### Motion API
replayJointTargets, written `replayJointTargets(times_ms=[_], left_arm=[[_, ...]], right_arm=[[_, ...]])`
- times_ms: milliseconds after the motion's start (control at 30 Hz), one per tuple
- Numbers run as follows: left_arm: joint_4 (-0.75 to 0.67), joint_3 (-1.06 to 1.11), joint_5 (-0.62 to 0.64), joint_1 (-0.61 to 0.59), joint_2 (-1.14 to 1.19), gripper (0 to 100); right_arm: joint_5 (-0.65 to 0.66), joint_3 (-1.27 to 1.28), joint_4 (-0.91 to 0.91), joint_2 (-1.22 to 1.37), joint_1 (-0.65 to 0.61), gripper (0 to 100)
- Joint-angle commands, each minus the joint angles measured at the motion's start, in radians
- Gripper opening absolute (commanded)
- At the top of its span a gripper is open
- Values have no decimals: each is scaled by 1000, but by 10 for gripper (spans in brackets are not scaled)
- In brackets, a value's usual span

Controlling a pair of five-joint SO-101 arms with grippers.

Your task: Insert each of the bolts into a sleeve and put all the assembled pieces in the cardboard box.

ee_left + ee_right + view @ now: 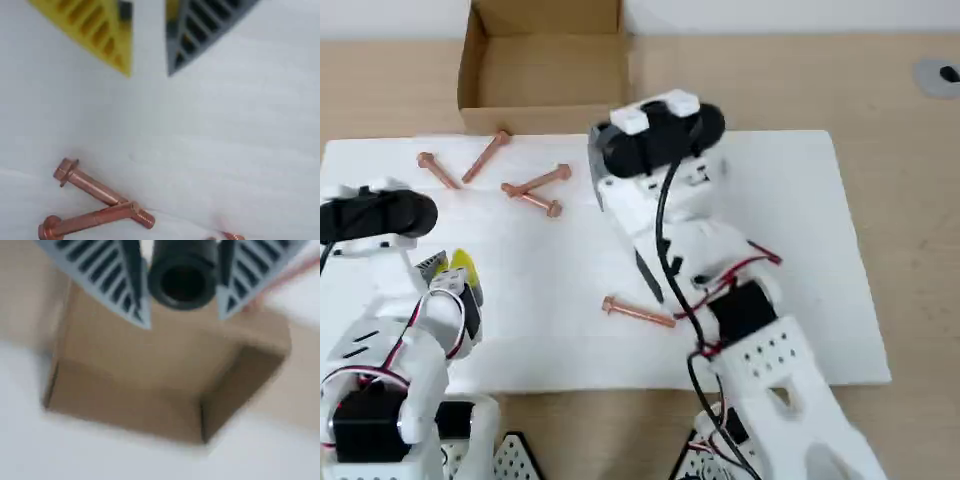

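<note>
A black sleeve point(183, 275) sits between the grey fingers point(110, 275) of my right gripper point(183, 310), which is shut on it, its hollow end facing the camera. Just beyond it lies the open cardboard box point(150, 385), seen in the high view at the table's back point(545, 70). The right arm's wrist point(655, 135) hangs just in front of the box. My left gripper point(149, 70) is open with nothing in it, over the white mat at the left point(452, 265). Two crossed copper bolts point(95, 205) lie beyond it. Several bolts point(535, 190) lie near the box, and one bolt point(638, 311) lies mid-mat.
A white foam mat point(800, 250) covers the wooden table. The box stands off the mat's back edge. The right half of the mat is partly hidden by the right arm. A grey disc point(938, 75) lies at the table's far right.
</note>
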Motion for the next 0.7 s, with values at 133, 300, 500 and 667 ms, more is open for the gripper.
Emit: replayJointTargets(times_ms=[133, 300, 500, 667], left_arm=[[38, 11, 28, 245, 7, 210], [-31, 104, -21, 445, 8, 243], [-130, 227, -232, 514, 168, 246], [-298, 252, -318, 512, 417, 246]], right_arm=[[-6, 150, 331, -321, -2, 9], [37, 217, 413, -516, 101, 9], [57, 249, 534, -639, 249, 9], [52, 246, 574, -670, 277, 9]])
